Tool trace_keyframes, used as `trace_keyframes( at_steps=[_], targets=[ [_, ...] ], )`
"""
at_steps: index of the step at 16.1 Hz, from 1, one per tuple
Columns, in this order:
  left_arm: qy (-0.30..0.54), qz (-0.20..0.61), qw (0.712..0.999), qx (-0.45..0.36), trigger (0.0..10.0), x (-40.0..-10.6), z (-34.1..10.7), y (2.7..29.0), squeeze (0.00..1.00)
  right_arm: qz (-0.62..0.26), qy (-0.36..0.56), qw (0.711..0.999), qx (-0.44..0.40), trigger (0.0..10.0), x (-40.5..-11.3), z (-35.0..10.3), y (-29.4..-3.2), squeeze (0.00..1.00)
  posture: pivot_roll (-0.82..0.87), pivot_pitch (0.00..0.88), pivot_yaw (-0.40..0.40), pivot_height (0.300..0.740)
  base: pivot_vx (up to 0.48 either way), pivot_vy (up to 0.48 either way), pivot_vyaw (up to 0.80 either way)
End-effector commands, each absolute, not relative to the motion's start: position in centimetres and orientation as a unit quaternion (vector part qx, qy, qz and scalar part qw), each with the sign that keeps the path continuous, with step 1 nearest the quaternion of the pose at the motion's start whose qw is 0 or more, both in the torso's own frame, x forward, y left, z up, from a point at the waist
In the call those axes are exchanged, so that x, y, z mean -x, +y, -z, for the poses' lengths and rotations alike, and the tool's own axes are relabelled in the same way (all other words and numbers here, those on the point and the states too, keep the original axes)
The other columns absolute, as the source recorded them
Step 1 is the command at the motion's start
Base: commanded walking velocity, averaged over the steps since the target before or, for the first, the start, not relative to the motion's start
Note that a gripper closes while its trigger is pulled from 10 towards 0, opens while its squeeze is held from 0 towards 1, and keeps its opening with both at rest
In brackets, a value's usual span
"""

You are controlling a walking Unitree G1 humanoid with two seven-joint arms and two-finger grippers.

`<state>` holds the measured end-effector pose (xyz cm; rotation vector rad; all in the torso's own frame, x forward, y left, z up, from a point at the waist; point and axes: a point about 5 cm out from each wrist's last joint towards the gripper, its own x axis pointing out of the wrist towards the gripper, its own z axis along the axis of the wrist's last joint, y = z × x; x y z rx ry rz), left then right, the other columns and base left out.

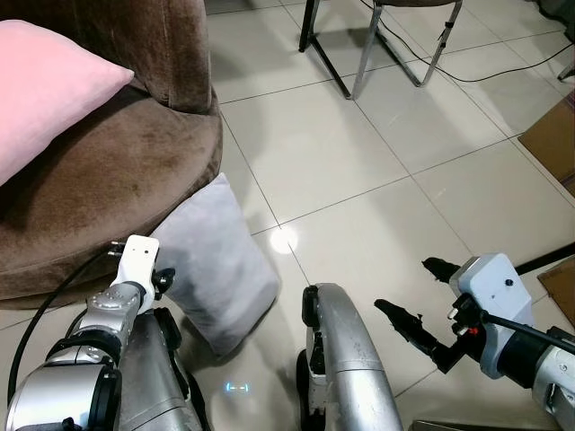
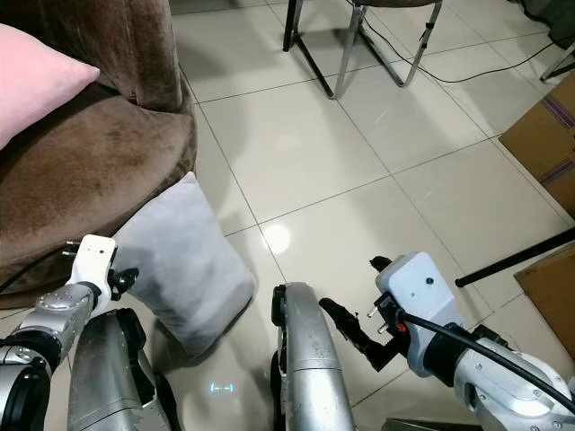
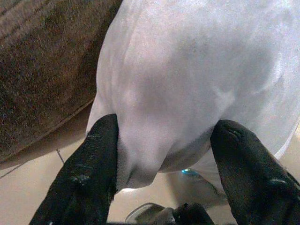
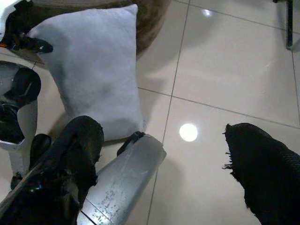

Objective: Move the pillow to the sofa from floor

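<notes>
A grey pillow (image 1: 216, 260) stands on the tiled floor, leaning against the front of the brown sofa (image 1: 108, 180). My left gripper (image 1: 164, 280) is at the pillow's near left edge. In the left wrist view it (image 3: 166, 126) is open, its two fingers straddling a bulging corner of the pillow (image 3: 187, 84), and one finger (image 3: 101, 154) touches the fabric. My right gripper (image 1: 406, 285) hangs open over bare tiles to the right, with nothing between its fingers. In the right wrist view the pillow (image 4: 93, 65) lies some way off.
A pink cushion (image 1: 45, 90) lies on the sofa seat. Metal chair legs (image 1: 359, 63) and a black cable stand on the floor farther off. Cardboard boxes (image 1: 552, 139) and a black bar (image 1: 539, 262) line the right side. My silver legs (image 1: 346, 359) are below.
</notes>
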<state>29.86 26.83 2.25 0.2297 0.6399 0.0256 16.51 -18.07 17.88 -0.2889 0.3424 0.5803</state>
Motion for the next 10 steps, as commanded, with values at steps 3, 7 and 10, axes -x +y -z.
trace_keyframes(
  at_steps=[3, 7, 10],
  targets=[
    [0.345, -0.012, 0.932, -0.114, 0.0, -28.7, -1.0, 26.8, 0.0, -0.29, 0.177, 0.932, 0.125, 10.0, -16.2, -17.4, -18.1, 0.0, -0.44, 0.254, -0.159, 0.531, 0.0, 0.0, 0.0],
    [0.345, -0.009, 0.931, -0.115, 0.0, -28.7, -0.9, 26.7, 0.0, -0.346, 0.212, 0.908, 0.1, 10.0, -15.4, -16.8, -18.1, 0.0, -0.44, 0.25, -0.155, 0.531, 0.0, 0.0, 0.0],
    [0.345, -0.006, 0.931, -0.116, 0.0, -28.7, -0.9, 26.6, 0.0, -0.375, 0.225, 0.895, 0.091, 10.0, -15.2, -16.6, -18.5, 0.0, -0.43, 0.245, -0.155, 0.531, 0.0, 0.0, 0.0]
  ],
)
